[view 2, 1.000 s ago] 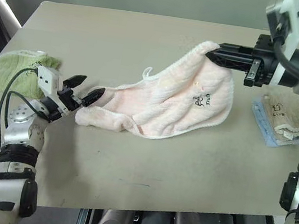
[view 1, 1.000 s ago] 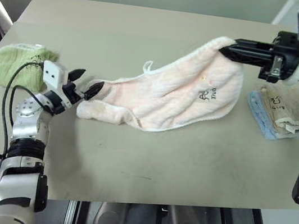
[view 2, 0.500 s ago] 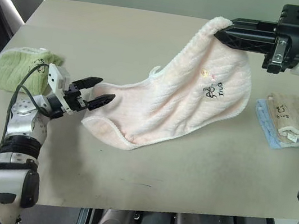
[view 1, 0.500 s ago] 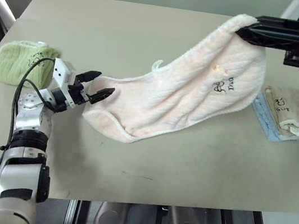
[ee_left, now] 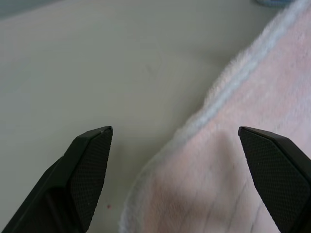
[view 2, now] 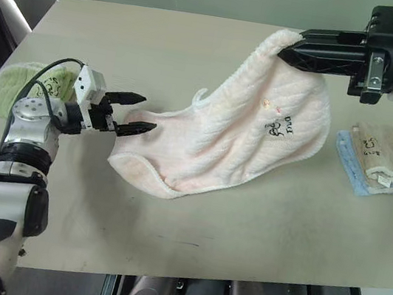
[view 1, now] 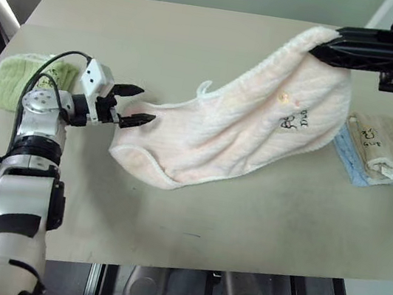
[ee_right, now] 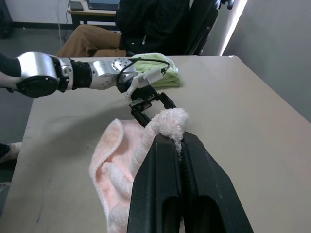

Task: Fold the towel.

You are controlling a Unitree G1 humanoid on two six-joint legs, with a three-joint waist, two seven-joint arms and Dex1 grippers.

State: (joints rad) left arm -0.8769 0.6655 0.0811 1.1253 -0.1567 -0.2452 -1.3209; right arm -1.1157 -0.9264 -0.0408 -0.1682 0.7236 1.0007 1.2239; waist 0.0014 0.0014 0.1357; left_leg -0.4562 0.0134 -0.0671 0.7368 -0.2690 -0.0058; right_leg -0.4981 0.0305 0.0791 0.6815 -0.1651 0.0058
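— Pink terry is seen from the head views: the towel (view 1: pixel 244 132) is lifted by one corner in the right gripper (view 1: pixel 318 51), fingers pressed together on the cloth, while its lower end is left trailing on the table (view 1: pixel 198 43). What is changed from a second ago?

— That corner is carried higher and further back, so the cloth is stretched out on a slope. The left gripper (view 1: pixel 136 105) is brought round to point level at the towel's low edge, fingers spread apart, nothing held. A second corner is judged to be sought, so that the towel can be spread before folding.

— And from the left wrist view?

— The towel's hem (ee_left: pixel 214 102) is seen between the two spread fingertips (ee_left: pixel 92 150), not yet pinched.

— From the right wrist view?

— The corner is clamped at the closed fingers; a green towel (ee_right: pixel 158 73) is seen beyond the left gripper, and a seated person behind the table.

— Any containers?

— None is seen; cream and blue towels (view 1: pixel 376 146) are stacked on the table beside the pink one
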